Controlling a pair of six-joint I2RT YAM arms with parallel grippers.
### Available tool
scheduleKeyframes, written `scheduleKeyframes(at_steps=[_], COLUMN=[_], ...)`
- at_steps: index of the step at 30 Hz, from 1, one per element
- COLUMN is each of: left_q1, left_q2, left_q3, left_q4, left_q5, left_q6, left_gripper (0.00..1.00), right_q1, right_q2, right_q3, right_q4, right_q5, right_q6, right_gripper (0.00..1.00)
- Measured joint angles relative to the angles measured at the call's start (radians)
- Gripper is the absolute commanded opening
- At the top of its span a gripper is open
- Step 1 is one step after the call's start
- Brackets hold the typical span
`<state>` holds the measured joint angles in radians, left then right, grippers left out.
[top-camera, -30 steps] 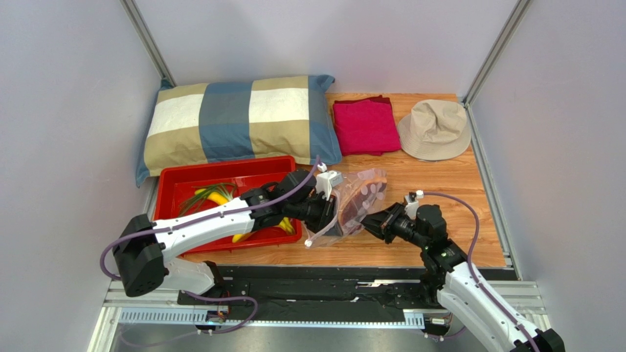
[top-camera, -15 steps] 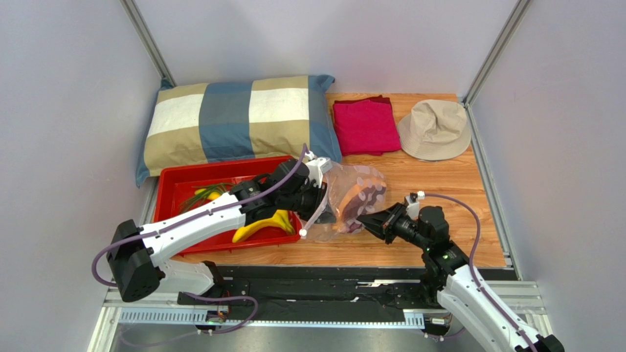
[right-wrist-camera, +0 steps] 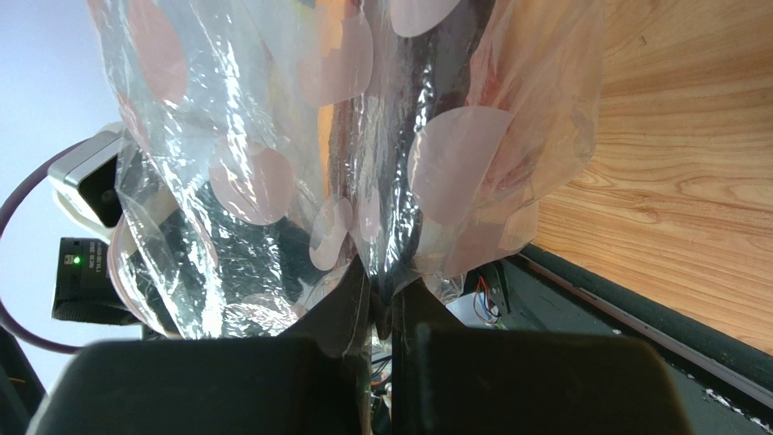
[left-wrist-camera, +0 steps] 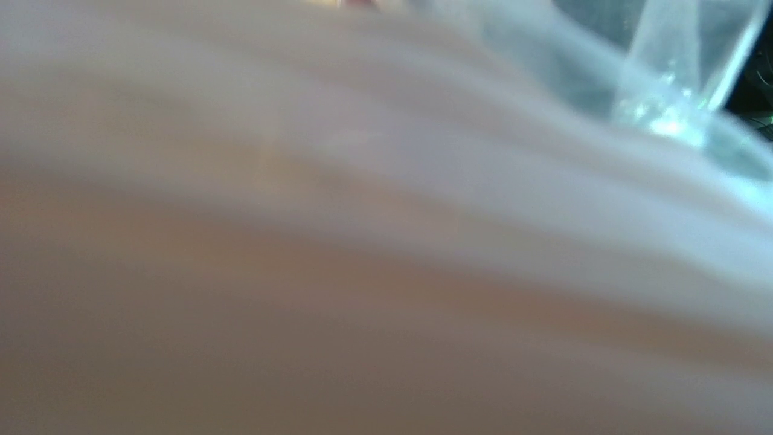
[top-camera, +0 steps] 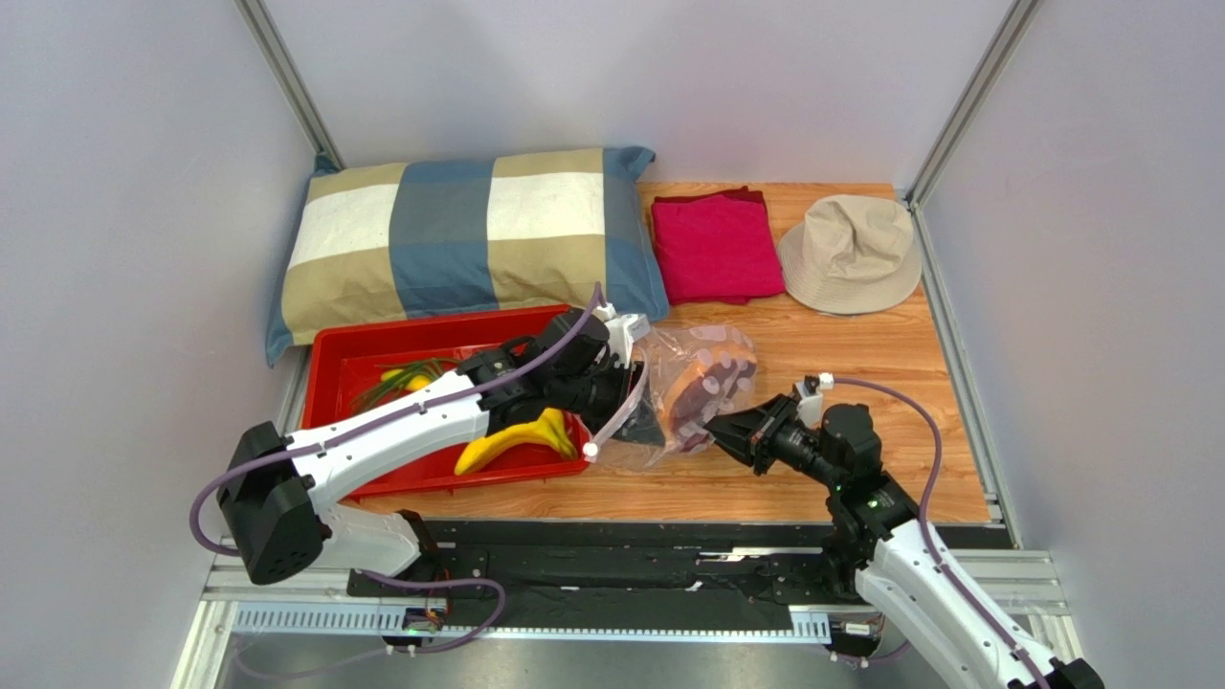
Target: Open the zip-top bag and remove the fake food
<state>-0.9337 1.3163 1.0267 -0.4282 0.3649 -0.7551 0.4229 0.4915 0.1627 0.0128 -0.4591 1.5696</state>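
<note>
In the right wrist view, right end effector (right-wrist-camera: pixel 381 304) clenched on a bottom fold of the bag (right-wrist-camera: pixel 272 181), fingers pressed together, crinkled clear plastic with pale round dots fanning upward. From above, same bag lifted off the wooden bench (top-camera: pixel 877 373) near its front middle, stretched between the right end effector and the left end effector (top-camera: pixel 621 395). Cannot tell whether the left one is clamped or released: tips hidden against the plastic, nothing but a blurred film in its own wrist view. Inside the bag, an orange-brown shape (top-camera: pixel 690 385), too unclear to name. In the red tray (top-camera: pixel 334 388) just left of the bag, a yellow banana (top-camera: pixel 511 442) and green pieces (top-camera: pixel 406 379). Along the far edge, checked pillow (top-camera: pixel 460 237), folded red cloth (top-camera: pixel 715 247), beige hat (top-camera: pixel 851 254).
</note>
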Motion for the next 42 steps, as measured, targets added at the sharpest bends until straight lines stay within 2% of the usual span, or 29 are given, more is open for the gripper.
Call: scheduleKeyframes(at_steps=[5,11,14,17,18,20,21,23,24,27,28,30,36,42], left_q1=[0.013,0.02,0.021,0.023,0.023,0.023,0.023,0.023,0.023,0.019,0.019,0.019,0.019,0.013], left_q2=[0.023,0.058,0.08,0.088,0.088,0.088,0.088,0.089,0.089,0.09,0.093,0.096,0.098,0.111], left_q3=[0.007,0.01,0.01,0.011,0.012,0.021,0.029,0.042,0.047,0.064,0.07,0.082,0.113,0.149], left_q4=[0.002,0.047,0.052,0.054,0.055,0.053,0.048,0.038,0.034,0.019,0.019,0.015,-0.029,-0.074], left_q5=[0.041,0.103,0.113,0.116,0.116,0.116,0.116,0.108,0.104,0.089,0.083,0.074,0.06,0.045], left_q6=[-0.034,-0.077,-0.087,-0.094,-0.096,-0.096,-0.091,-0.077,-0.071,-0.036,-0.022,0.003,0.047,0.061], left_gripper=[0.54,0.51,0.43,0.27,0.13,0.03,0.0,0.0,0.0,0.0,0.0,0.0,0.0,0.0], right_q1=[0.0,-0.001,-0.004,-0.007,-0.008,-0.008,-0.008,-0.012,-0.013,-0.021,-0.021,-0.021,-0.021,-0.004], right_q2=[-0.004,0.039,0.067,0.088,0.091,0.095,0.098,0.108,0.117,0.157,0.179,0.224,0.269,0.303], right_q3=[0.0,0.0,0.002,0.014,0.02,0.032,0.043,0.084,0.114,0.223,0.277,0.397,0.626,0.768], right_q4=[0.018,0.062,0.063,0.048,0.04,0.027,0.005,-0.058,-0.11,-0.283,-0.362,-0.497,-0.747,-0.823], right_q5=[-0.005,-0.028,-0.037,-0.047,-0.05,-0.052,-0.053,-0.058,-0.057,-0.052,-0.048,-0.035,0.015,0.009], right_q6=[0.005,0.004,-0.007,-0.027,-0.037,-0.057,-0.073,-0.115,-0.148,-0.262,-0.322,-0.439,-0.691,-0.777], right_gripper=[0.0,0.0,0.0,0.0,0.0,0.01,0.14,0.31,0.48,0.7,0.75,0.82,0.92,0.93])
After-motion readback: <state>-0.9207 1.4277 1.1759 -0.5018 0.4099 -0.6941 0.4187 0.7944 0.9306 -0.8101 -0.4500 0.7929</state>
